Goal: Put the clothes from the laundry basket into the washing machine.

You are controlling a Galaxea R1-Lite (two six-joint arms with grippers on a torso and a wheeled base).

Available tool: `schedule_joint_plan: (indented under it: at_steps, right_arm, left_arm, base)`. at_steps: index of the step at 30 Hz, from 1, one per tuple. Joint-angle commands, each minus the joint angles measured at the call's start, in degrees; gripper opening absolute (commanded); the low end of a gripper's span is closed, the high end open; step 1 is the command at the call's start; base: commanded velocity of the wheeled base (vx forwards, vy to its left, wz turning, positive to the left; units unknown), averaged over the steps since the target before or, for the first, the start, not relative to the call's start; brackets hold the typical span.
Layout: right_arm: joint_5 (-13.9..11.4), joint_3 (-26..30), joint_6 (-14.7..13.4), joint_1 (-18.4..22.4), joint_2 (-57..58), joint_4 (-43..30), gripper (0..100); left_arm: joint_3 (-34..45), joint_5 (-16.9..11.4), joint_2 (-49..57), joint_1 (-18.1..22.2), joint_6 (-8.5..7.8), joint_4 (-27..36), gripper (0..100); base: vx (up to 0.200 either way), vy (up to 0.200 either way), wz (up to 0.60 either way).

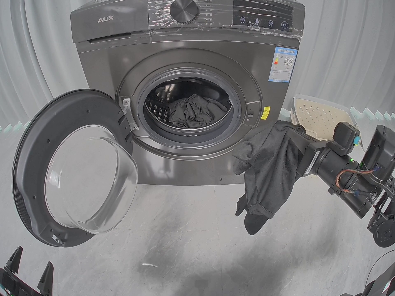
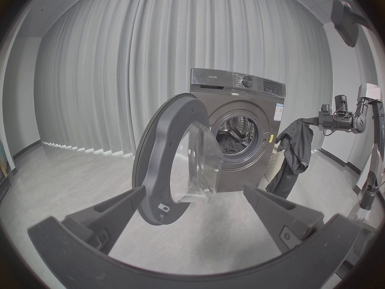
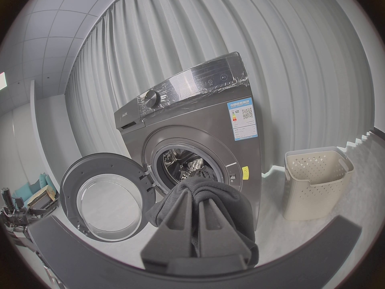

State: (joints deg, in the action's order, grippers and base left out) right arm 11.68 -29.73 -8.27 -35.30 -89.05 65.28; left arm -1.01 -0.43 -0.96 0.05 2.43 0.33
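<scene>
**Right wrist view: dark garment pinched by one bunched fold, hanging short of the drum**

The right gripper (image 3: 195, 205) has its two fingers drawn almost together on a gathered fold of a dark grey garment (image 3: 214, 189), which humps over the fingertips. In the head view most of the cloth hangs free below the grip in long limp folds, clear of the floor. It hangs at about 4 o'clock from the drum (image 1: 187, 103) of the washing machine (image 1: 123, 62), near the front panel but outside the opening. A crumpled dark garment (image 1: 193, 111) lies inside the drum. The door (image 1: 74, 165) stands swung wide at about 8 o'clock from the opening. The cream laundry basket (image 1: 325, 118) sits on the floor at 3 o'clock from the machine, just behind the right arm.

The left gripper (image 2: 192, 190) is spread wide and holds nothing, low at 7 o'clock in the head view and well apart from the work.

The garment looks light, soft and wholly limp, a matte knit that should not slip from a firm pinch. It will not keep any shape, so the tail will swing and trail behind the grip. The present hold near one end looks secure enough. A hold nearer the middle would shorten the hanging part. As held, the tail may drag over the lower rim of the opening, so a deep reach into the drum looks wise.
</scene>
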Motion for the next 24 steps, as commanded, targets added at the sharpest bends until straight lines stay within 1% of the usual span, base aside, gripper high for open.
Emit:
schedule_joint_plan:
  at_steps: [1, 17, 21, 24]
  right_arm:
    - [0.0, 0.0, 0.0, -0.2, -0.3, 0.0, 0]
    - [0.0, 0.4, -0.1, -0.4, -0.7, 0.1, 0]
    - [0.0, 0.5, 0.1, -0.5, -1.2, 1.7, 0]
    - [-0.1, 0.6, 0.1, -1.8, -1.4, 1.9, 0]
  left_arm:
    - [0.9, 0.0, 1.0, 0.1, 0.04, 0.0, 100]
    - [0.9, 0.0, 1.0, 0.1, 0.04, 0.0, 100]
    - [0.9, 0.0, 1.0, 0.1, 0.04, 0.0, 100]
    - [0.8, 0.0, 1.0, 0.1, -0.32, -0.1, 100]
  base:
    - [0.000, 0.000, 0.00]
    - [0.000, 0.000, 0.00]
    - [0.000, 0.000, 0.00]
    - [0.000, 0.000, 0.00]
